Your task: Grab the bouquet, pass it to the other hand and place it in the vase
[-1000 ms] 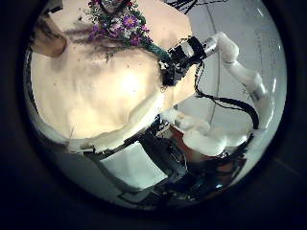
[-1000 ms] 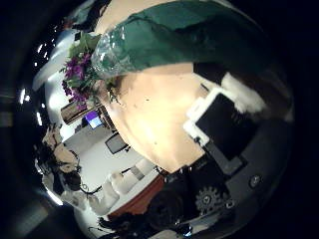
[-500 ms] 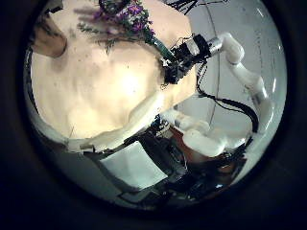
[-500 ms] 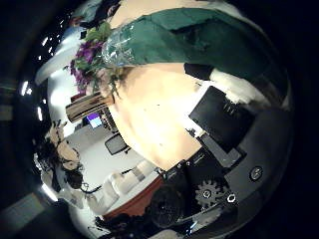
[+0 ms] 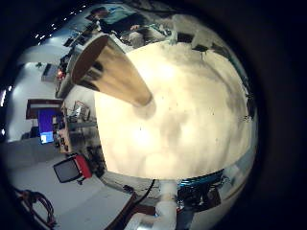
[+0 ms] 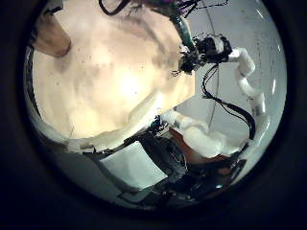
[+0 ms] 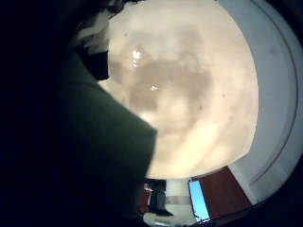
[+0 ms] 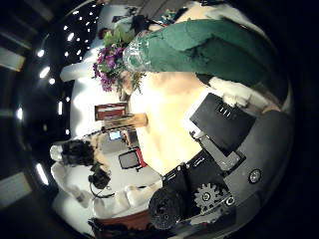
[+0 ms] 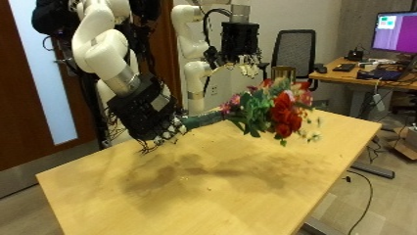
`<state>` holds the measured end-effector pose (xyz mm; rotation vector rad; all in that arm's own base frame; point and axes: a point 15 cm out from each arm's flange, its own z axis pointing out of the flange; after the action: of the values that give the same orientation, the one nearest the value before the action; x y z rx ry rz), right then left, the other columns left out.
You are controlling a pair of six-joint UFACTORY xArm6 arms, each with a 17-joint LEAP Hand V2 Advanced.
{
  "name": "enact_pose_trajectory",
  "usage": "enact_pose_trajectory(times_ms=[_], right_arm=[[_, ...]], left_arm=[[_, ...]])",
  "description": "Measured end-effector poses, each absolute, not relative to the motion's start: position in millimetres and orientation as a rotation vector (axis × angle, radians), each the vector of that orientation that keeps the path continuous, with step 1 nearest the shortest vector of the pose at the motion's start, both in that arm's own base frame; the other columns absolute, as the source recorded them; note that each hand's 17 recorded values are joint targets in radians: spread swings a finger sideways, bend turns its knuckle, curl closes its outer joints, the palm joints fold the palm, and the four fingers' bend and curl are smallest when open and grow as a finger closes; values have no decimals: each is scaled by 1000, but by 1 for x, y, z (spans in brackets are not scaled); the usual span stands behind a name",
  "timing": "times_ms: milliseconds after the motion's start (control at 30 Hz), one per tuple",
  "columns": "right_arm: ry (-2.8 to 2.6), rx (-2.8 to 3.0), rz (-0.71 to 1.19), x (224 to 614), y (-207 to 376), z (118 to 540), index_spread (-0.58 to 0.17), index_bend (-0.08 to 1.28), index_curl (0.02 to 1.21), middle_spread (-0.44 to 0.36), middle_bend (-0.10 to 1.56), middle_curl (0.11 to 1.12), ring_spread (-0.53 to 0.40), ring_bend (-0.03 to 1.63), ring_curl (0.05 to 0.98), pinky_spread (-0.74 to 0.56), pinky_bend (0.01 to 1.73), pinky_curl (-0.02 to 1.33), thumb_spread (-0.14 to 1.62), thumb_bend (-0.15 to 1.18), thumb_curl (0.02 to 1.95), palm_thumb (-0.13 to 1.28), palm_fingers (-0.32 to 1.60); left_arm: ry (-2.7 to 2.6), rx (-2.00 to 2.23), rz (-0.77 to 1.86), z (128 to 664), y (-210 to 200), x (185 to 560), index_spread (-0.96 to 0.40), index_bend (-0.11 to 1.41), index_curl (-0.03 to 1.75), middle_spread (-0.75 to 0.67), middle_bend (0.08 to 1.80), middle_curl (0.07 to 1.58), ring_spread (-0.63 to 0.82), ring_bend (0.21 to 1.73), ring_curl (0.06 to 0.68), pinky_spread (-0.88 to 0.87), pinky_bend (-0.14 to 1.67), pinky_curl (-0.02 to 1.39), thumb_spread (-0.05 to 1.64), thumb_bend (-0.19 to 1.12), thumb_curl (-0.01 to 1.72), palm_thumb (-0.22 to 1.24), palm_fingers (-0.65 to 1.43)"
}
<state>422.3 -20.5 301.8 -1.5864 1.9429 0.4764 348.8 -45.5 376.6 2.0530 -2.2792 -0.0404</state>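
Gripping the bouquet [image 9: 267, 108], the right hand [image 9: 150, 110] apparently holds its stem.

One bouquet [image 9: 271, 110] in the right hand [image 9: 152, 110], one vase [image 9: 280, 73] below the left hand [image 9: 241, 44], one table [image 9: 196, 191] beneath both.

1. The outside view looks across the tabletop [image 9: 260, 186] from one corner, facing both arms.
2. Both left palm views look down from high over the tabletop [image 6: 106, 86]; the vase [image 5: 113, 70] shows near its edge.
3. The right thumb side view sits close against the bouquet [image 8: 120, 55] wrap; the right little finger side view faces the tabletop [image 7: 189, 85] past that wrap.
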Motion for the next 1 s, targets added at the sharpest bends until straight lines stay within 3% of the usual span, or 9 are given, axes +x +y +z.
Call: enact_pose_trajectory(times_ms=[433, 600, 800, 1000], right_arm=[[1566, -1355, 563, 433, 11, 390, -259, 1038, 971, -134, 1318, 842, -192, 1425, 683, -192, 1222, 894, 485, -5, 941, 1234, 1109], [1354, -1303, 633, 430, 31, 423, -254, 1048, 965, -128, 1320, 835, -191, 1425, 682, -195, 1194, 929, 458, -7, 959, 1235, 1112], [1163, -1308, 760, 416, 54, 431, -250, 1055, 957, -125, 1325, 828, -189, 1426, 678, -202, 1164, 969, 416, -12, 973, 1227, 1116], [1059, -1360, 803, 417, 80, 414, -247, 1061, 953, -124, 1336, 824, -189, 1430, 675, -208, 1141, 1003, 393, -16, 981, 1222, 1120]], left_arm=[[-2187, 2091, 146, 400, -45, 364, -47, 183, 452, -78, 308, 467, 20, 640, 116, -94, 417, 302, 1107, -21, 258, 303, 531], [-2137, 2047, 293, 417, -48, 375, -44, 173, 450, -89, 329, 478, 5, 659, 116, -130, 449, 306, 1090, -30, 248, 238, 532], [-2074, 1973, 453, 436, -59, 388, 22, 170, 429, -67, 392, 498, 29, 693, 121, -66, 407, 293, 972, -37, 254, 114, 447], [-1968, 1882, 682, 456, -61, 404, 80, 178, 417, 7, 381, 485, 105, 701, 119, 41, 380, 285, 891, -33, 273, 59, 376]])
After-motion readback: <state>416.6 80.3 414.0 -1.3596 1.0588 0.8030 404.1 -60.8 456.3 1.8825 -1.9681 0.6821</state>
